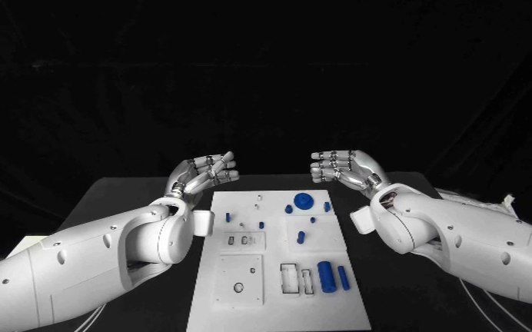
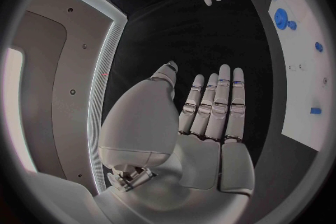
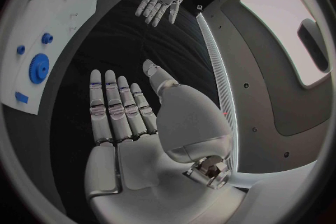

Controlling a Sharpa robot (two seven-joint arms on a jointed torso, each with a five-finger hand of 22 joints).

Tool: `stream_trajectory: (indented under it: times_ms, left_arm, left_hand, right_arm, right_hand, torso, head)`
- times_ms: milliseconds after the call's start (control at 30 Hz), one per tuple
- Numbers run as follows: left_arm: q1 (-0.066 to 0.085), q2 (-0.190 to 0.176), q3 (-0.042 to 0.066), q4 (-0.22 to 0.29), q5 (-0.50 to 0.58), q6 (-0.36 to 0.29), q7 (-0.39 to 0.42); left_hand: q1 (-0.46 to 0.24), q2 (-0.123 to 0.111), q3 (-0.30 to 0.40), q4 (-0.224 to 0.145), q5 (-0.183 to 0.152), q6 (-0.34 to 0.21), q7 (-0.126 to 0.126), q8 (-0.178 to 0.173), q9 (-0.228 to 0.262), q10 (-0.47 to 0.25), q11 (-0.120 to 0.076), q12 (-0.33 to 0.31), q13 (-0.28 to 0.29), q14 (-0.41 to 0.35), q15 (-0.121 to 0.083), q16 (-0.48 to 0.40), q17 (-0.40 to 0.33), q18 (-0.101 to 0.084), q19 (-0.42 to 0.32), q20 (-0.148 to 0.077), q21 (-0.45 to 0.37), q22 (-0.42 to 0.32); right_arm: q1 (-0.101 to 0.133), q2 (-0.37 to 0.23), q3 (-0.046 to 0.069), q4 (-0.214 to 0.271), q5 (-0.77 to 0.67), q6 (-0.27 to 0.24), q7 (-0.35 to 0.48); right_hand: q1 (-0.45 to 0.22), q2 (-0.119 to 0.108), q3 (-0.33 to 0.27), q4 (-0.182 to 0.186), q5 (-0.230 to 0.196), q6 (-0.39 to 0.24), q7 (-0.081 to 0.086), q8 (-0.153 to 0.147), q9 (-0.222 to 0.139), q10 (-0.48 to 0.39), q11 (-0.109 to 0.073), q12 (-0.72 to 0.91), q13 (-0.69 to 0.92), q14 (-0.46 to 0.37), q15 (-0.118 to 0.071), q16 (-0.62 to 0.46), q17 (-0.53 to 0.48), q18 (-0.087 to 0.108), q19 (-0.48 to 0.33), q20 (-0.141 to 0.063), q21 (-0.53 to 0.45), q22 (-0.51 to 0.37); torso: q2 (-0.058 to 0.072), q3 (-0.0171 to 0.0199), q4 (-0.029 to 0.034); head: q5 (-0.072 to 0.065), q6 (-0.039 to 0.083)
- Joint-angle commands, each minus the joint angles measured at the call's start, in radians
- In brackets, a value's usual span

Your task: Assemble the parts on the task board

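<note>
The white task board (image 1: 277,301) lies in the middle of the black table, with small blue parts on it. A blue round disc (image 1: 304,199) sits near its far edge, and a blue cylinder (image 1: 326,273) and a thinner blue peg (image 1: 343,277) lie near the front right. My left hand (image 1: 203,172) hovers beyond the board's far left corner, fingers stretched out and empty (image 2: 210,106). My right hand (image 1: 345,168) hovers beyond the far right corner, also flat and empty (image 3: 119,112). Neither hand touches the board.
Several small blue pegs (image 1: 300,235) stand across the board's middle, and rectangular slots (image 1: 288,278) and a square recess (image 1: 238,278) mark its near half. Bare black table (image 1: 122,201) lies on both sides of the board.
</note>
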Motion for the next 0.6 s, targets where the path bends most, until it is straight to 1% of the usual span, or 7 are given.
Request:
stream_trajectory:
  times_ms: [33,233,367,467,500,567,600]
  left_arm:
    - [0.001,-0.027,0.001,0.039,-0.011,0.121,0.017]
    - [0.001,-0.074,0.001,0.115,-0.062,0.168,-0.008]
    - [0.002,-0.102,0.002,0.165,-0.064,0.175,-0.02]
    - [0.003,-0.12,0.006,0.201,-0.023,0.176,-0.028]
    - [0.004,-0.127,0.007,0.214,-0.005,0.176,-0.03]
    - [0.008,-0.143,0.009,0.243,0.028,0.18,-0.033]
    - [0.01,-0.149,0.01,0.254,0.037,0.181,-0.033]
  left_hand:
    - [0.025,0.018,0.011,-0.025,-0.003,0.035,0.001,0.003,-0.004,0.043,-0.011,0.006,0.0,0.037,-0.013,0.001,0.004,0.007,0.041,-0.013,0.008,-0.005]
    - [0.053,0.017,0.031,-0.057,-0.005,0.068,-0.008,-0.011,-0.014,0.09,-0.024,-0.012,-0.002,0.09,-0.028,-0.006,0.015,0.006,0.09,-0.029,0.009,-0.018]
    - [0.053,0.014,0.037,-0.064,-0.013,0.081,-0.014,-0.022,-0.015,0.123,-0.033,-0.017,0.001,0.127,-0.039,-0.002,0.029,0.006,0.129,-0.04,0.02,-0.019]
    - [0.049,0.013,0.038,-0.064,-0.015,0.087,-0.016,-0.026,-0.016,0.136,-0.036,-0.019,0.002,0.142,-0.044,0.001,0.037,0.006,0.144,-0.046,0.026,-0.018]
    - [0.049,0.013,0.038,-0.064,-0.015,0.087,-0.016,-0.026,-0.016,0.137,-0.036,-0.019,0.002,0.142,-0.044,0.001,0.037,0.006,0.144,-0.046,0.026,-0.018]
    - [0.048,0.013,0.039,-0.064,-0.016,0.086,-0.016,-0.027,-0.016,0.136,-0.036,-0.02,0.001,0.142,-0.044,0.0,0.037,0.005,0.144,-0.046,0.025,-0.019]
    - [0.048,0.012,0.039,-0.065,-0.016,0.086,-0.016,-0.028,-0.016,0.135,-0.035,-0.022,0.001,0.141,-0.044,-0.001,0.038,0.005,0.144,-0.046,0.025,-0.019]
  right_arm:
    - [0.021,-0.009,0.002,0.005,-0.244,-0.003,-0.034]
    - [0.065,-0.023,0.004,0.001,-0.495,0.031,-0.137]
    - [0.09,-0.025,0.008,-0.001,-0.689,0.078,-0.226]
    - [0.107,-0.024,0.01,0.003,-0.83,0.115,-0.287]
    - [0.113,-0.022,0.01,0.005,-0.873,0.126,-0.306]
    - [0.125,-0.019,0.011,0.012,-0.964,0.154,-0.349]
    - [0.13,-0.018,0.011,0.015,-0.996,0.165,-0.365]
  right_hand:
    - [0.012,-0.021,0.074,-0.06,-0.016,0.177,0.008,0.005,0.002,0.195,-0.042,0.001,0.003,0.23,-0.059,0.022,0.007,0.031,0.184,-0.06,0.067,0.011]
    - [0.014,-0.059,0.083,-0.059,-0.022,0.226,-0.013,0.0,0.005,0.29,-0.075,0.001,0.01,0.382,-0.109,0.066,0.042,0.029,0.308,-0.113,0.146,0.042]
    - [0.013,-0.077,0.066,-0.054,-0.029,0.256,-0.037,-0.001,0.006,0.338,-0.103,0.002,0.014,0.526,-0.154,0.173,0.108,0.029,0.434,-0.162,0.246,0.089]
    - [-0.003,-0.084,0.06,-0.047,-0.032,0.276,-0.048,-0.01,0.005,0.366,-0.129,-0.004,0.016,0.524,-0.17,0.391,0.23,0.026,0.502,-0.187,0.332,0.136]
    - [-0.008,-0.086,0.061,-0.045,-0.027,0.277,-0.052,-0.013,0.005,0.367,-0.123,-0.007,0.016,0.534,-0.174,0.447,0.264,0.026,0.513,-0.189,0.351,0.146]
    - [-0.018,-0.087,0.075,-0.044,-0.015,0.287,-0.058,-0.019,0.005,0.367,-0.123,-0.017,0.016,0.539,-0.179,0.749,0.552,0.021,0.548,-0.192,0.422,0.19]
    - [-0.024,-0.091,0.082,-0.043,-0.017,0.287,-0.06,-0.022,0.005,0.365,-0.123,-0.022,0.016,0.534,-0.18,0.861,0.664,0.009,0.574,-0.192,0.512,0.283]
  torso:
    - [0.033,0.0014,0.0049]
    - [0.073,0.0036,0.0222]
    - [0.098,0.0011,0.0315]
    - [0.12,-0.0016,0.0393]
    - [0.125,-0.0025,0.0404]
    - [0.142,-0.0047,0.0434]
    - [0.147,-0.0054,0.0446]
  head:
    - [-0.009,0.015]
    - [-0.018,0.034]
    - [-0.026,0.043]
    - [-0.035,0.048]
    - [-0.037,0.05]
    - [-0.044,0.051]
    - [-0.047,0.051]
